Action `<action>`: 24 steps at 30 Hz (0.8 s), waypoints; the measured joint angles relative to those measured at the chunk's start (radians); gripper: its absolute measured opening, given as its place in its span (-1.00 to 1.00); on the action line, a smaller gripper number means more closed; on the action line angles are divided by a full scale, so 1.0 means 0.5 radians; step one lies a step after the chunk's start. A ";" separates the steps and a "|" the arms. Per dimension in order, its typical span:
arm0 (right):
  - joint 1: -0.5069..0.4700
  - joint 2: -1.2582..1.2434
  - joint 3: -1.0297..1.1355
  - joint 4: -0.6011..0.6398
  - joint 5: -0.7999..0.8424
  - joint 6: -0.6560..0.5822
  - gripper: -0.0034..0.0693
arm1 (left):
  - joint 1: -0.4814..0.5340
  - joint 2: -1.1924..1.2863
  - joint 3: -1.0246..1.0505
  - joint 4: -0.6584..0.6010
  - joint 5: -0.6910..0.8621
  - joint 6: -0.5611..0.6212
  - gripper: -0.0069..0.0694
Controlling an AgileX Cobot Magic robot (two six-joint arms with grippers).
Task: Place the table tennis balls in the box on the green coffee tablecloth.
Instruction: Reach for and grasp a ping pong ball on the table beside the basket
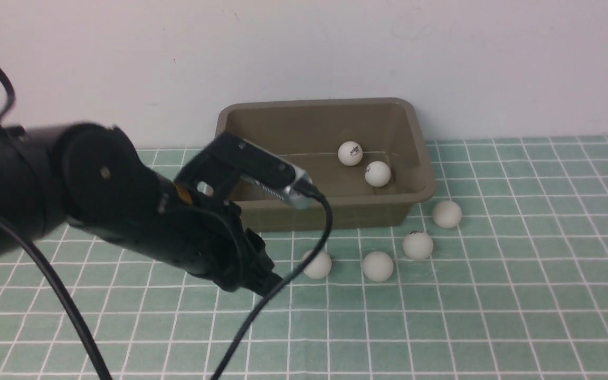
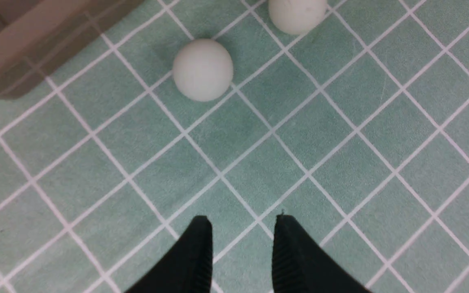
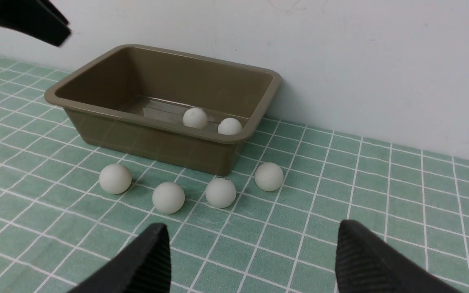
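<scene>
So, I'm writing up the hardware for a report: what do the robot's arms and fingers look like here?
The left arm is matte black with a rounded joint housing, a small orange spot and loose black cables. A black-and-silver wrist camera sits on it. Both the left gripper and right gripper have black tapered fingers with ribbed inner faces.

Surface: mint-green tablecloth [image 1: 520,295] with a thin white grid, lying flat and reaching back to a pale wall [image 1: 304,47].
Box: olive-brown box [image 1: 335,214] standing on the cloth at the back, close to the wall.
Loose balls: four white, in a curved row on the cloth before the box's right half: leftmost ball [image 1: 316,264], second ball [image 1: 377,265], third ball [image 1: 418,245], rightmost ball [image 1: 446,214] just beside the front right corner.
</scene>
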 joint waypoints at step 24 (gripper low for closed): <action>0.000 0.000 0.000 0.000 -0.014 0.000 0.45 | -0.223 0.681 0.007 -0.392 -1.114 0.125 0.58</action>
